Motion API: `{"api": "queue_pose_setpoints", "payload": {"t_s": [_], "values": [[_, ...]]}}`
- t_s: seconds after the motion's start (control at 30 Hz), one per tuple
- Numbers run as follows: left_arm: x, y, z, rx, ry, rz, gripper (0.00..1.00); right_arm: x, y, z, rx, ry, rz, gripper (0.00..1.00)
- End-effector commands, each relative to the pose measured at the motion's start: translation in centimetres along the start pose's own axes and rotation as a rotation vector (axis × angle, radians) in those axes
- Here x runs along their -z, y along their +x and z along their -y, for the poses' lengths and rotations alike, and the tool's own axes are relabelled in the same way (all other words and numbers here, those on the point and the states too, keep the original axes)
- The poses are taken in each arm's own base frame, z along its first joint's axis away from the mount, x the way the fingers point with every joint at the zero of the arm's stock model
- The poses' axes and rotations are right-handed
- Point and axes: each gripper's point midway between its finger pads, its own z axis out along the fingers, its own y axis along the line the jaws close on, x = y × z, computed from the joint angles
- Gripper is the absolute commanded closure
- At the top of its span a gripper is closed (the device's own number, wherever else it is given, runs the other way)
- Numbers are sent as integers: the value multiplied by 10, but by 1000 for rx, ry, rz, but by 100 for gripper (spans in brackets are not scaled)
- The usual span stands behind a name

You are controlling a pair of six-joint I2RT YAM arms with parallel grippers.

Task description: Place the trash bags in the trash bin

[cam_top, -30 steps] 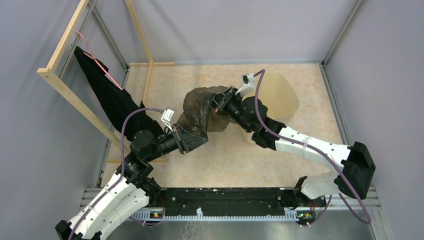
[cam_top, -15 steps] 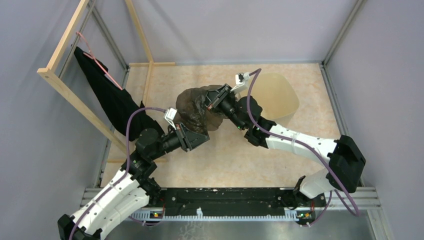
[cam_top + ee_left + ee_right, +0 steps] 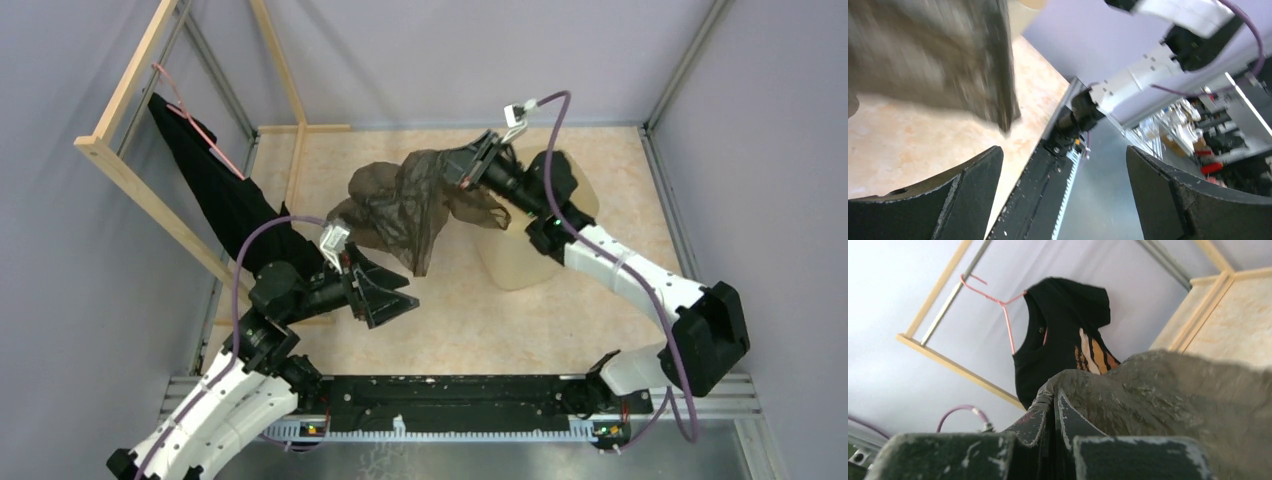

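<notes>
The trash bag (image 3: 405, 200), a thin wrinkled brown-black film, hangs in the air from my right gripper (image 3: 463, 165), which is shut on its top edge just left of the trash bin (image 3: 520, 262). The cream-beige bin stands under my right forearm, partly hidden by it. In the right wrist view the fingertips (image 3: 1055, 396) pinch a fold of the bag (image 3: 1173, 400). My left gripper (image 3: 392, 293) is open, below the bag's hanging tail and apart from it. Its jaws stand wide with nothing between them (image 3: 1064, 152), and the blurred bag (image 3: 948, 55) is above them.
A black shirt (image 3: 215, 190) hangs on a pink hanger from a wooden frame (image 3: 130, 170) at the left. The shirt (image 3: 1063, 325) also shows in the right wrist view. Metal posts and grey walls enclose the tan table (image 3: 450, 330). A black rail (image 3: 450, 395) runs along its near edge.
My left gripper has opened, let go of the bag and drawn back. My right gripper has lifted the bag up and towards the far right, so it now hangs loose beside the bin.
</notes>
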Motion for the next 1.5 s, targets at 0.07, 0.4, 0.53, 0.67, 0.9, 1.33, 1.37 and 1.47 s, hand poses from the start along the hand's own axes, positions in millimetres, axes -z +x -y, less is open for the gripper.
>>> {"api": "queue_pose_setpoints", "payload": {"t_s": [0.07, 0.4, 0.53, 0.67, 0.9, 1.33, 1.37, 1.47], "values": [[34, 13, 52, -114, 141, -135, 1, 49, -69, -86, 62, -340, -135, 100], [41, -29, 83, -233, 111, -89, 1, 112, -119, -117, 312, -174, -54, 100], [42, -67, 119, -345, 151, -64, 1, 132, -141, -106, 374, -31, -30, 100], [40, -108, 147, -428, 144, -12, 1, 149, -144, -104, 396, 13, -12, 100], [-6, -149, 132, -438, 80, -34, 1, 174, -182, -60, 586, 383, 97, 100], [-97, -223, 11, -433, -324, 117, 23, 192, -211, -47, 774, 533, 181, 100], [-103, -223, 9, -436, -307, 122, 24, 192, -210, -45, 791, 535, 171, 100], [-131, -211, 14, -400, -163, 88, 26, 193, -210, -40, 826, 544, 158, 100]]}}
